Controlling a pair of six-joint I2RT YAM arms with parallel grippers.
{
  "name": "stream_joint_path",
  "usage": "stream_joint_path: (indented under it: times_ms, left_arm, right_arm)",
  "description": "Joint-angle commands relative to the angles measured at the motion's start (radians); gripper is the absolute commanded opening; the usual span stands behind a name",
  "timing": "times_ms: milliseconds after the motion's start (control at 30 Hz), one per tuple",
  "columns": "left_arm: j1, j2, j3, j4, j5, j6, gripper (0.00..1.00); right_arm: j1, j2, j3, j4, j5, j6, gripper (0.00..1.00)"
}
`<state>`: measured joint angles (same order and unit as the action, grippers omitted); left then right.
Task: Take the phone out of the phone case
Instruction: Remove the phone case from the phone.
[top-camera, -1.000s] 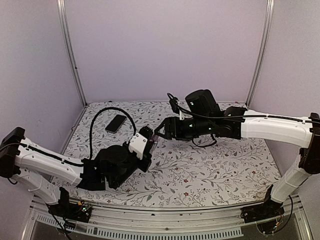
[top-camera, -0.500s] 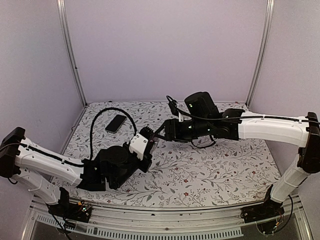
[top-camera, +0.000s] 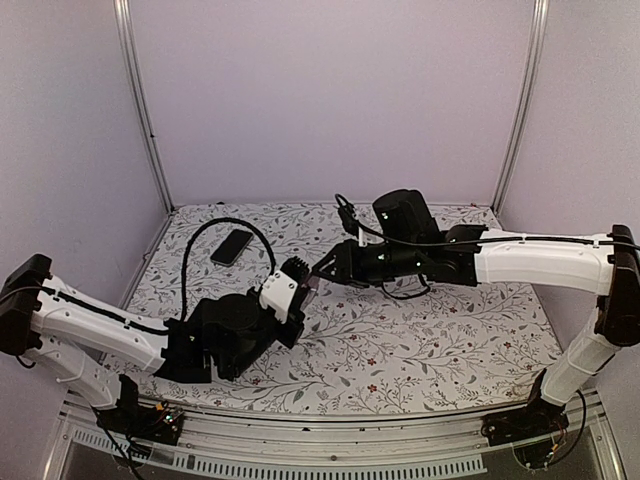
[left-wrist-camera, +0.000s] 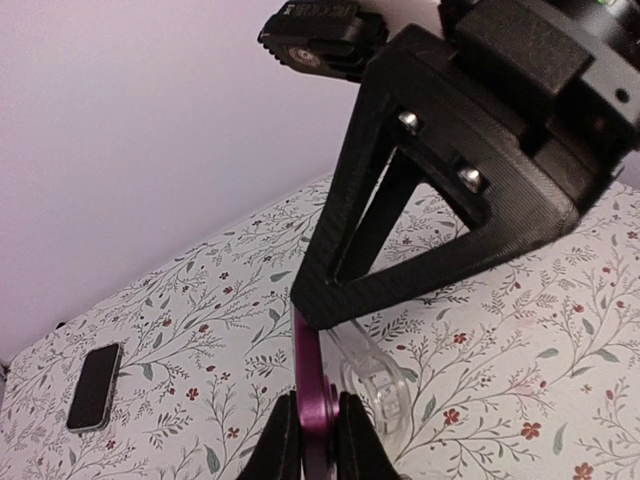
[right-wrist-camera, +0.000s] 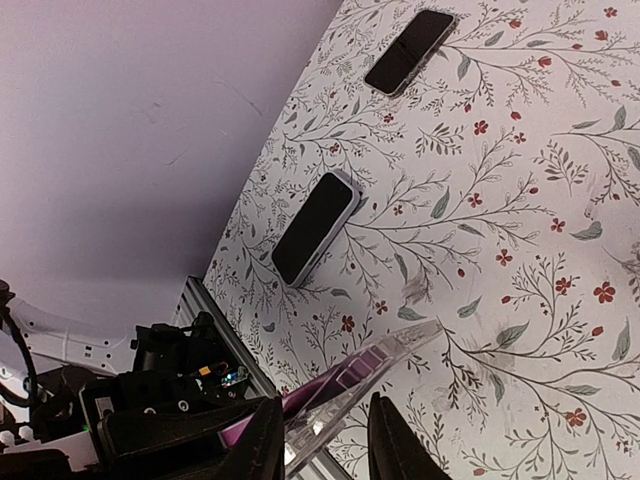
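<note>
My left gripper (left-wrist-camera: 318, 440) is shut on the edge of a purple phone (left-wrist-camera: 312, 380), held above the table. The clear phone case (left-wrist-camera: 375, 385) is peeled away from the phone's far end and bows out beside it. My right gripper (right-wrist-camera: 322, 425) meets it from the other side. Its jaws stand apart astride the case (right-wrist-camera: 390, 355), one finger against it, with the purple phone (right-wrist-camera: 330, 385) showing inside. In the top view the two grippers, left (top-camera: 303, 285) and right (top-camera: 322, 270), meet mid-table.
Two black phones lie on the floral table, one far (right-wrist-camera: 410, 50) and one nearer (right-wrist-camera: 315, 228). One of them shows at the back left (top-camera: 232, 246) (left-wrist-camera: 95, 387). A black cable (top-camera: 215, 225) loops over the left arm. Walls enclose the table.
The right arm has shifted slightly, its wrist a little lower and closer to the left gripper. The left arm has barely moved and keeps its hold.
</note>
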<state>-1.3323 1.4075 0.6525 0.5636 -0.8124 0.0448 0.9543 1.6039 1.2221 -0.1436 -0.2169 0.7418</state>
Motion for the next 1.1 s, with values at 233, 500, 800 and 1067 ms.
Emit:
stream_joint_path:
  times_ms: [233, 500, 800, 1067]
  left_arm:
    - [-0.002, -0.027, 0.002, 0.117, -0.007, -0.042, 0.0]
    - [0.013, -0.019, -0.002, 0.098, 0.019, -0.084, 0.0]
    - [0.012, 0.053, 0.038, 0.066, 0.066, -0.072, 0.0]
    - [0.015, 0.091, 0.063, 0.055, 0.052, -0.077, 0.0]
  right_arm:
    - [-0.033, 0.008, -0.103, -0.07, 0.077, 0.005, 0.27]
    - [-0.033, 0.011, -0.118, -0.096, 0.1, -0.01, 0.28]
    - [-0.03, 0.008, -0.098, -0.066, -0.023, -0.034, 0.39]
    - [0.013, 0.01, -0.094, -0.096, -0.036, -0.048, 0.41]
